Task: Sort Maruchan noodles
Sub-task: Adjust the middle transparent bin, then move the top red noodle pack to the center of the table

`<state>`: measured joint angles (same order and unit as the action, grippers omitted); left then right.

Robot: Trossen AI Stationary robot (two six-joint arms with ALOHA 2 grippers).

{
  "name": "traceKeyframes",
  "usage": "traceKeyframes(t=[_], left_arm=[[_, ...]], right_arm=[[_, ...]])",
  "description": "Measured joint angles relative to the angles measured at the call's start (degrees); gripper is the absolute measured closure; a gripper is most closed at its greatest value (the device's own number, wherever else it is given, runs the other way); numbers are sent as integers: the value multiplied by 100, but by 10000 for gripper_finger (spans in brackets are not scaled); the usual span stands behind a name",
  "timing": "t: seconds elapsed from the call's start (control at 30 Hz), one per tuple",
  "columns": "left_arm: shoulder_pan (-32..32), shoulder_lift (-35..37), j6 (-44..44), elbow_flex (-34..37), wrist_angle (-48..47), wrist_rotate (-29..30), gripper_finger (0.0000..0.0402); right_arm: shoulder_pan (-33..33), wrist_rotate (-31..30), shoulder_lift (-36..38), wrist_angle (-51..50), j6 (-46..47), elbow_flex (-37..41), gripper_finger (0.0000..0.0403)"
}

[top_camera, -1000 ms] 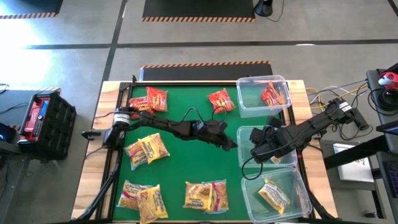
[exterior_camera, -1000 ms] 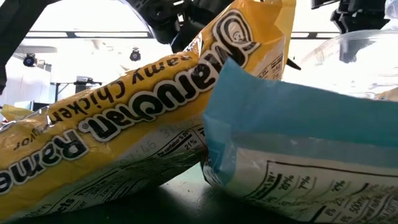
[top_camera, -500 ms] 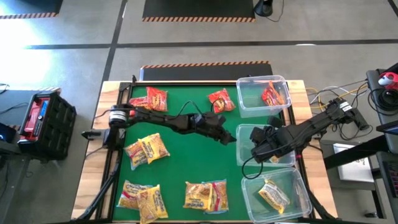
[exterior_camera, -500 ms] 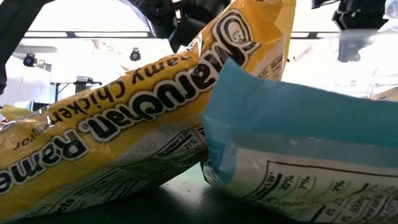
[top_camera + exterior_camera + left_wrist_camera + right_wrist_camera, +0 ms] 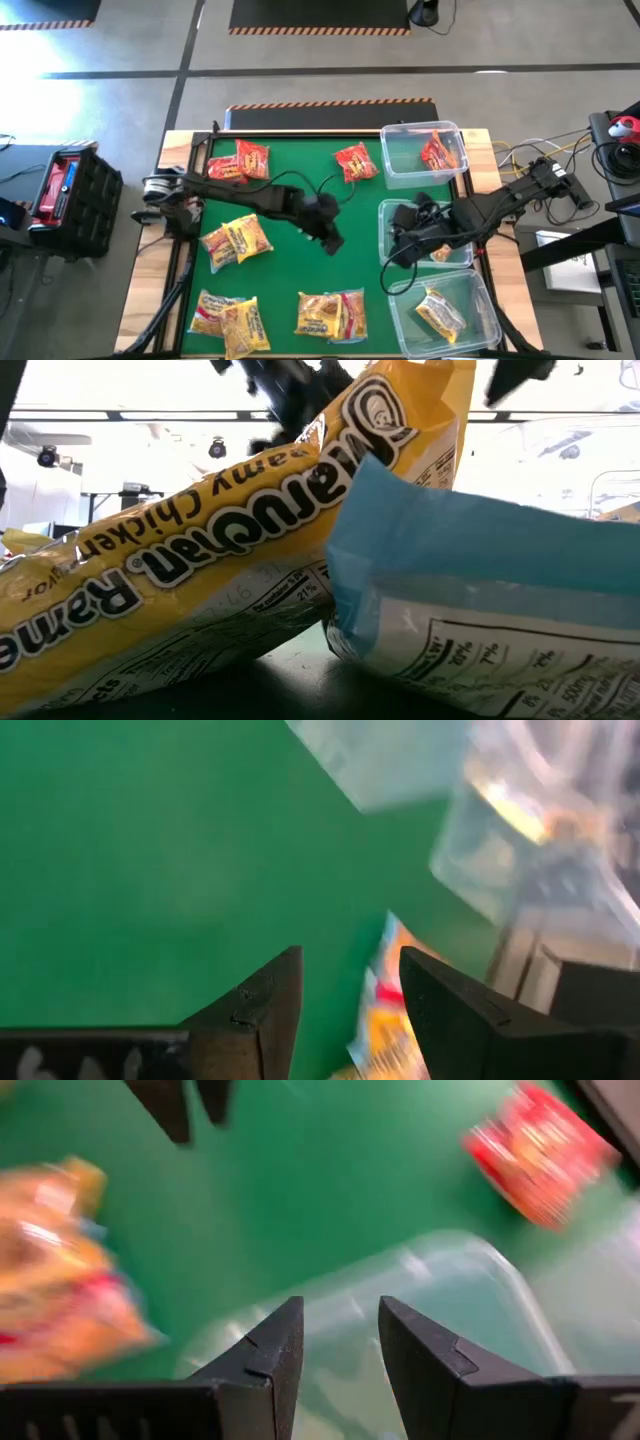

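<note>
Maruchan noodle packets lie flat on the green mat: three red ones [image 5: 240,160] [image 5: 355,162] at the far side, yellow ones [image 5: 237,240] [image 5: 225,320] on the left, and a yellow and a blue-edged one [image 5: 330,312] at the near edge. More packets lie in the clear bins: a red one [image 5: 440,150] in the far bin, a yellow one [image 5: 440,312] in the near bin. My left gripper [image 5: 331,241] hangs open over bare mat at mid-table. My right gripper [image 5: 398,248] hangs open above the middle bin [image 5: 388,215].
Three clear bins stand in a row along the table's right side. In the low view the yellow packet [image 5: 200,550] and the blue-edged one [image 5: 480,590] fill the foreground. Bare green mat [image 5: 300,270] lies between the packets at mid-table.
My left gripper has drawn back from beside the middle bin toward the table's left and near side, rising and tipping less steeply down. My right gripper has risen a little above the middle bin and tipped as well. No packet has moved.
</note>
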<state>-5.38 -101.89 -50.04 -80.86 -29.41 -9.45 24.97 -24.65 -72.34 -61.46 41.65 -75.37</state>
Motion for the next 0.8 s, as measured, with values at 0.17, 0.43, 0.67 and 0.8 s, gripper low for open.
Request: traceKeyframes(t=[0.17,0.43,0.67,0.8], left_arm=[[-767,230,-671,0,-314,257,249],[-1743,87,-1990,0,-404,772,249],[-2064,36,-2293,0,-570,1376,249],[-1934,42,-2002,0,-785,1762,249]], right_arm=[[0,396,-47,1627,-901,32,282],[0,405,-354,2925,-1378,37,282],[-1,382,-931,3106,-1212,17,282],[-93,361,-1013,3078,-1137,2,282]])
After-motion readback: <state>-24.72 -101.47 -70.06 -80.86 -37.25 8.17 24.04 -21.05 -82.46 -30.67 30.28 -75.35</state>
